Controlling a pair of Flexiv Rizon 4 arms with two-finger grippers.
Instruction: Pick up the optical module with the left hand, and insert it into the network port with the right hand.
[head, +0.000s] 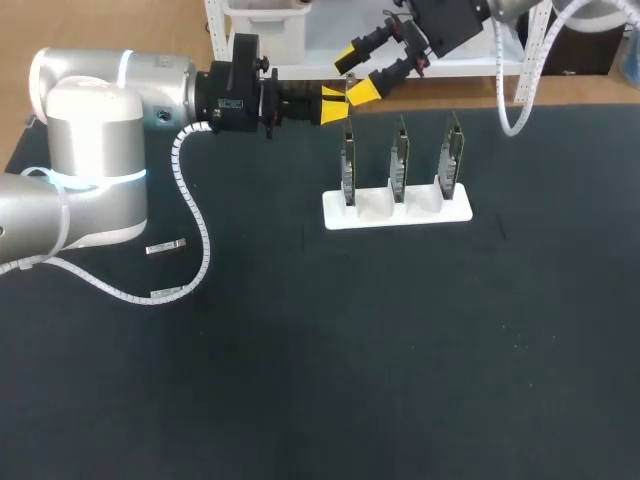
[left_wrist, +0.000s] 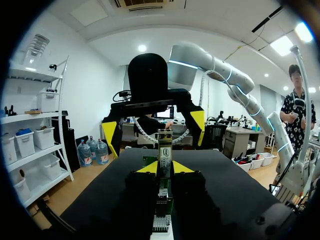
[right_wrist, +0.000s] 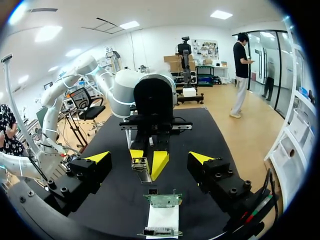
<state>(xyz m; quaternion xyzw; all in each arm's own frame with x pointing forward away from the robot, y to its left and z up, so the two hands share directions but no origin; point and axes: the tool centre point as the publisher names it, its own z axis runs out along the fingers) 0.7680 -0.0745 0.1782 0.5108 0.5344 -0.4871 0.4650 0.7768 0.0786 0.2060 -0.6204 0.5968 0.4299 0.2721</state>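
- Counter (head: 300, 380): black-topped; it carries everything below.
- Left arm (head: 95, 170): thick and silver, it comes in from the left and lies level along the far side of the counter. A white coiled hose (head: 203, 245) hangs from it onto the counter.
- Right arm (head: 455, 20): comes in from the far right corner and slants down toward the left arm's tip.
- Stand (head: 397, 212): a white block right of the middle of the counter, with three slots in a row.
- Cards (head: 400, 160): three green network cards stand upright on edge, one in each slot. The leftmost is just under the two grippers.
- Right gripper (right_wrist: 150, 157): released, its yellow-tipped fingers spread wide. The left gripper's tips and the module lie ahead of it, in line with the gap. Neither finger can be seen touching the module.
- Left gripper (left_wrist: 160, 167): clenched on the module from both sides, above the leftmost card, facing the right gripper.
- Module (left_wrist: 164, 147): a slim silver piece held upright in the left gripper. It is up in the air, above the leftmost card and clear of the stand.
- Silver bars (head: 165, 247): two small bars lie flat on the counter beside the left arm's base, a little apart.
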